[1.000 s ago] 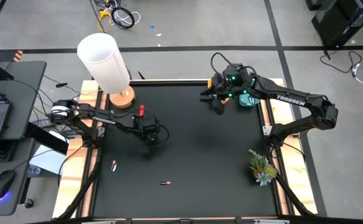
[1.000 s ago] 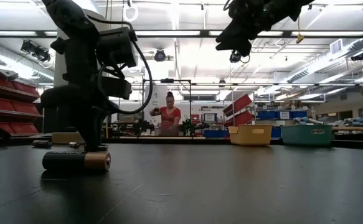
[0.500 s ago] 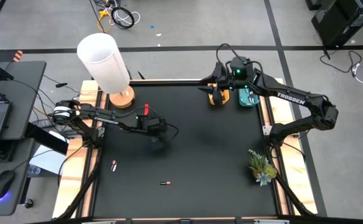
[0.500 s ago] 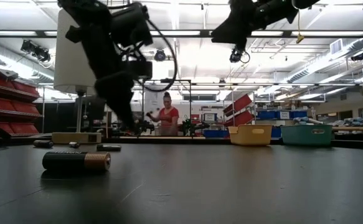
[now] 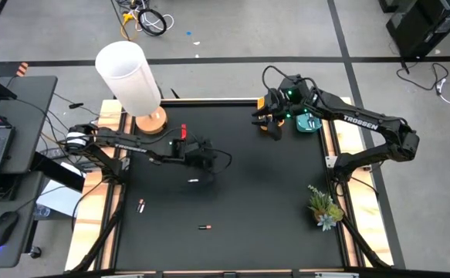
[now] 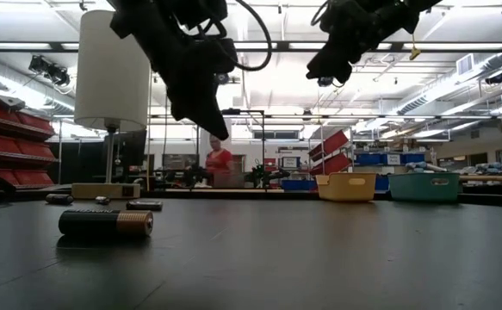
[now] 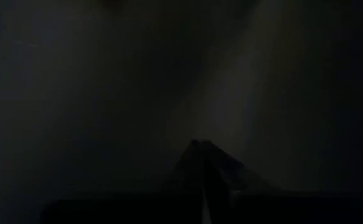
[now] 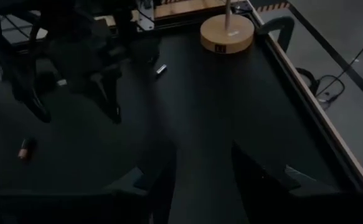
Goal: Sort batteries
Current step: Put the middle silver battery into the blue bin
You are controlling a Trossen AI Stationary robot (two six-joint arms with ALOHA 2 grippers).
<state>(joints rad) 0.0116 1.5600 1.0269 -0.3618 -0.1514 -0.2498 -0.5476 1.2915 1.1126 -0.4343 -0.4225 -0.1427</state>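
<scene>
Several batteries lie on the black table: one [image 5: 194,181] just near-side of my left gripper, one [image 5: 140,205] at the left and one [image 5: 204,228] near the front. In the low view the closest is dark with a copper end [image 6: 106,223]; another [image 6: 145,205] lies behind it. My left gripper [image 5: 208,161] hangs above the table's middle, tilted down and shut, with nothing seen between its fingers [image 7: 203,163]. At the far right my right gripper [image 8: 200,177] hovers high and open, empty, beside the yellow tray [image 6: 346,186] and the teal tray [image 6: 424,186].
A white lamp [image 5: 130,77] on a wooden base [image 8: 226,31] stands at the far left corner. A small potted plant [image 5: 323,207] sits at the right edge. The right wrist view shows a silvery battery [image 8: 161,69] and a copper-ended one [image 8: 24,148].
My left gripper has risen from the table top and gone slightly toward the table's middle, tipping as it went. The battery it stood over stays lying on the table, now uncovered.
</scene>
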